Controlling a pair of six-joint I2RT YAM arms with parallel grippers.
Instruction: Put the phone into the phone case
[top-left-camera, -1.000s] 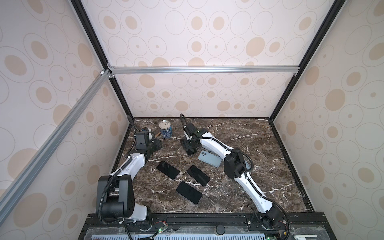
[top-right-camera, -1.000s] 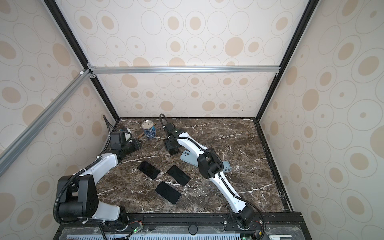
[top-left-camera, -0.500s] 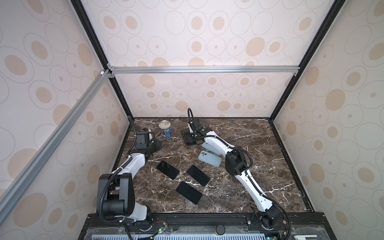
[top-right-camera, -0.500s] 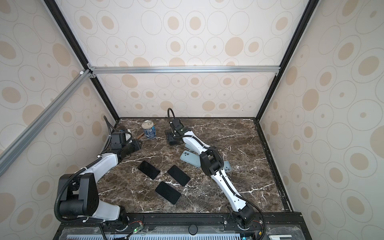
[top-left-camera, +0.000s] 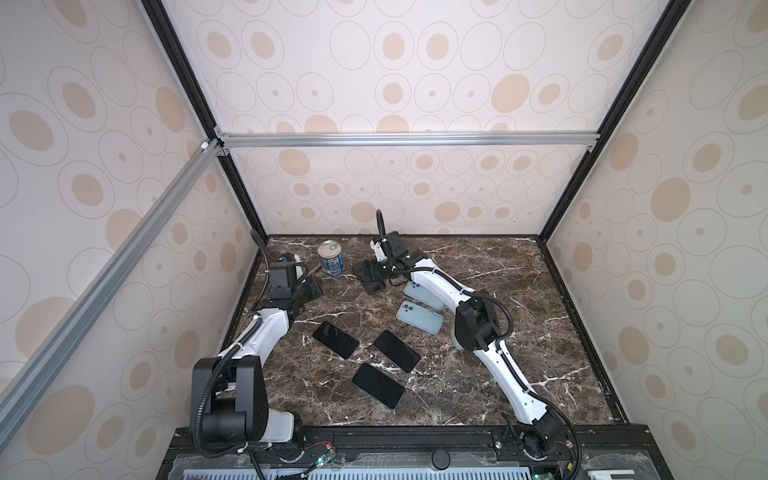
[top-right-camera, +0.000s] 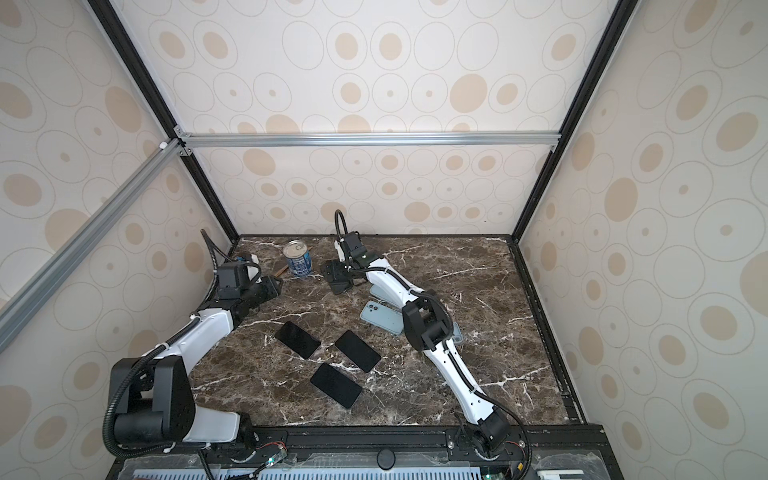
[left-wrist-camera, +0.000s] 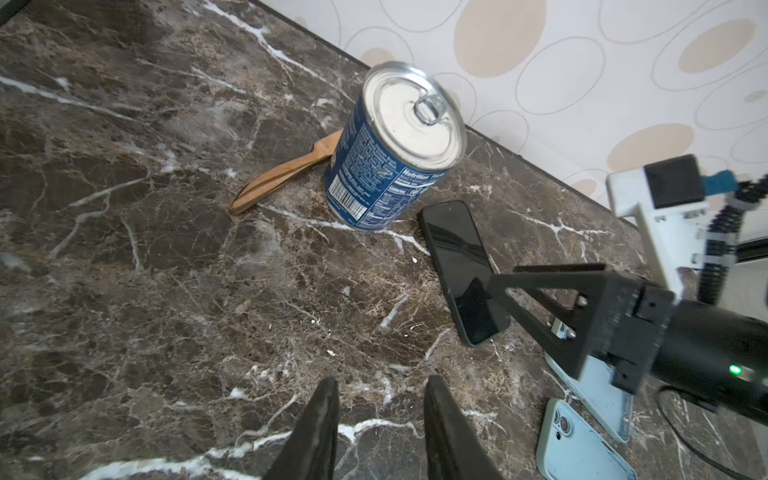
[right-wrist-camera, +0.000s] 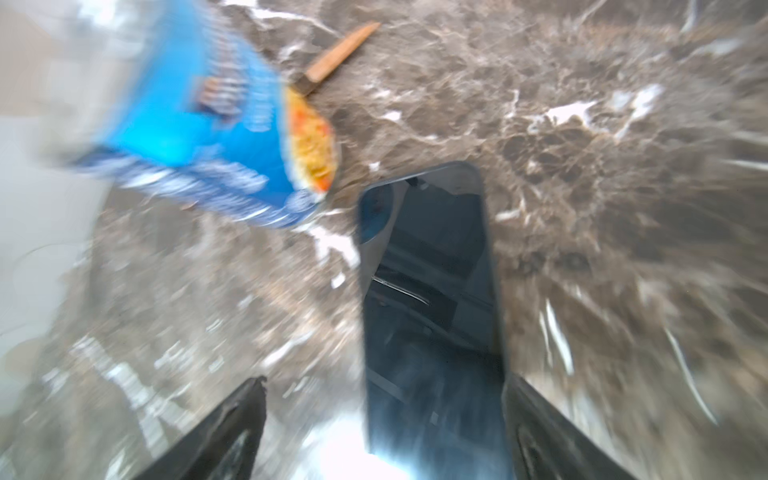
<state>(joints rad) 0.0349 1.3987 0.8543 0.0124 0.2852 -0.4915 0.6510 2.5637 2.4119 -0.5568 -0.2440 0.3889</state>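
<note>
while the right gripper (right-wrist-camera: 384, 386) hangs wide over the phone (left-wrist-camera: 457, 270), flat near the back edge of the counter (top-left-camera: 498, 353) just beside the can (left-wrist-camera: 395, 145), a skewed close could shove it into that can; left gripper (left-wrist-camera: 380, 386) narrow, empty.

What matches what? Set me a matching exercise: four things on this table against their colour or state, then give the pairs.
Things:
A tin can
B phone beside the can
C phone case
D right gripper

Colour or state:
1 light blue
2 open, astride a phone
3 upright, blue label
4 black, lying flat

Pairs: A-3, B-4, C-1, D-2
</note>
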